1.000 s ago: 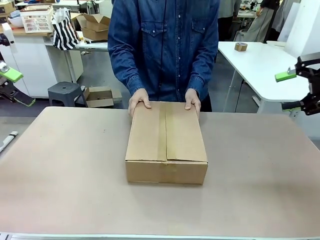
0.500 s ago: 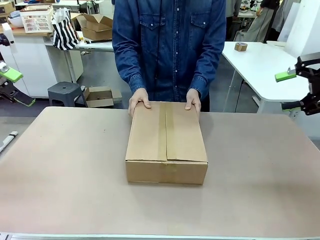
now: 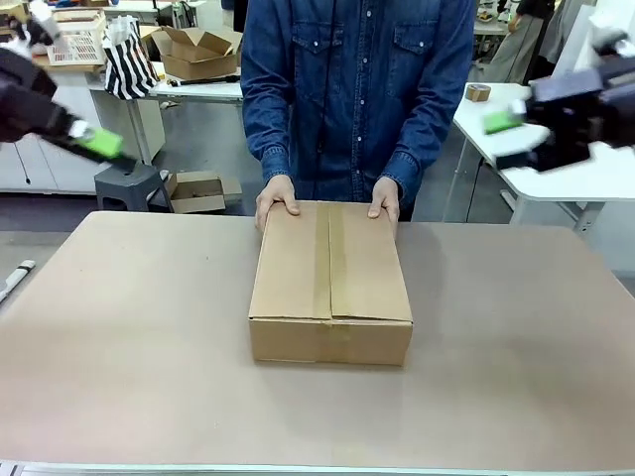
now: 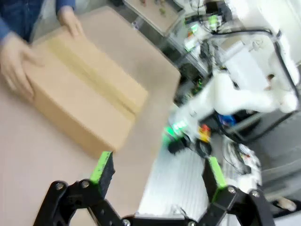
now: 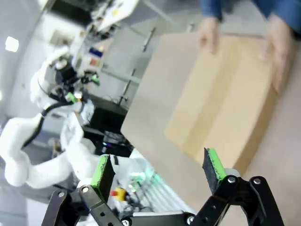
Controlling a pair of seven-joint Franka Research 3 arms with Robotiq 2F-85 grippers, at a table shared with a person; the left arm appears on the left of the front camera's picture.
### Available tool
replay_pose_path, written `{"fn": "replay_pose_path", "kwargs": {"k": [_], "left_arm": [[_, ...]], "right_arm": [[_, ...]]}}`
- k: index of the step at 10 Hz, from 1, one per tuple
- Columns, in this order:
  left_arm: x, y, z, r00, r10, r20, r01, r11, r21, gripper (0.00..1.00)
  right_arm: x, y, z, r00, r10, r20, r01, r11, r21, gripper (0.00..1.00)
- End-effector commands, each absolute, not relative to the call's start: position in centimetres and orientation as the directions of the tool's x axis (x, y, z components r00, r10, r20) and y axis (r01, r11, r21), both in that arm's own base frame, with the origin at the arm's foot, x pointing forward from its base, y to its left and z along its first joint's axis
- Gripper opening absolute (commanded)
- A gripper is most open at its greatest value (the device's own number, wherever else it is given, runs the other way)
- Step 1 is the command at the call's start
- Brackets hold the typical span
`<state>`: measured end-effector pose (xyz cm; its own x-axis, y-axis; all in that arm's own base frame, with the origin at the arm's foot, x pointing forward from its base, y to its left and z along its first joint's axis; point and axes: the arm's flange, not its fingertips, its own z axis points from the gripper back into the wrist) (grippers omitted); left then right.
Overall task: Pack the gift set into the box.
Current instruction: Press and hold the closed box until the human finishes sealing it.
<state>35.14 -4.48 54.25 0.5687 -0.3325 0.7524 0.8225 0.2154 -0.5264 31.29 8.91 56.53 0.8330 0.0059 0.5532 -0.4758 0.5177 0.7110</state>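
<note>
L gripper (image 4: pixel 158 168), R gripper (image 5: pixel 158 165) spread, box (image 3: pixel 330 283) mid table (image 3: pixel 119 327), 2 hands (image 3: pixel 277 201) (image 3: pixel 383 201) on far edge

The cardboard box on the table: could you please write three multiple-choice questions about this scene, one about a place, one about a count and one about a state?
1. Where does the box stand?
A. At the middle of the table
B. On the floor
C. On a chair

2. How many of the person's hands touch the box?
A. None
B. One
C. Two

3. In what state are the box's top flaps?
A. Standing upright
B. Folded shut
C. Torn off

Answers:
1 A, in the front view the box sits at the table's middle.
2 C, both hands rest on the box's far edge, one at each corner.
3 B, the flaps lie flat and meet along a seam down the top.
</note>
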Motion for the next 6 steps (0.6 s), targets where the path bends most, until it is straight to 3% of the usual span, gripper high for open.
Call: {"fn": "replay_pose_path", "kwargs": {"k": [1,2,3,4,5,6], "left_arm": [[33.5,-8.4,53.0,0.165,-0.151,0.975,0.948,0.297,-0.115,1.0],[33.0,-9.2,52.8,0.079,-0.073,0.994,0.95,0.308,-0.053,1.0],[32.6,-10.2,52.5,0.006,-0.001,1.0,0.94,0.341,-0.006,1.0],[31.9,-11.3,51.5,-0.084,0.042,0.996,0.927,0.37,0.063,1.0],[32.0,-11.7,51.0,-0.071,-0.013,0.997,0.93,0.361,0.071,1.0],[33.3,-9.3,54.8,0.157,0.004,0.988,0.915,0.377,-0.147,1.0]], "right_arm": [[33.9,13.1,55.1,0.448,0.094,0.889,-0.861,0.313,0.401,1.0],[33.5,14.7,54.5,0.246,0.036,0.969,-0.894,0.394,0.212,1.0],[33.1,15.6,54.2,-0.01,0.087,0.996,-0.841,0.538,-0.055,1.0],[32.6,17.2,52.8,-0.062,0.009,0.998,-0.863,0.501,-0.058,1.0],[33.2,17.2,51.5,0.03,0.027,0.999,-0.871,0.491,0.013,1.0],[32.3,15.6,56.1,0.383,0.085,0.92,-0.809,0.512,0.289,1.0]]}}
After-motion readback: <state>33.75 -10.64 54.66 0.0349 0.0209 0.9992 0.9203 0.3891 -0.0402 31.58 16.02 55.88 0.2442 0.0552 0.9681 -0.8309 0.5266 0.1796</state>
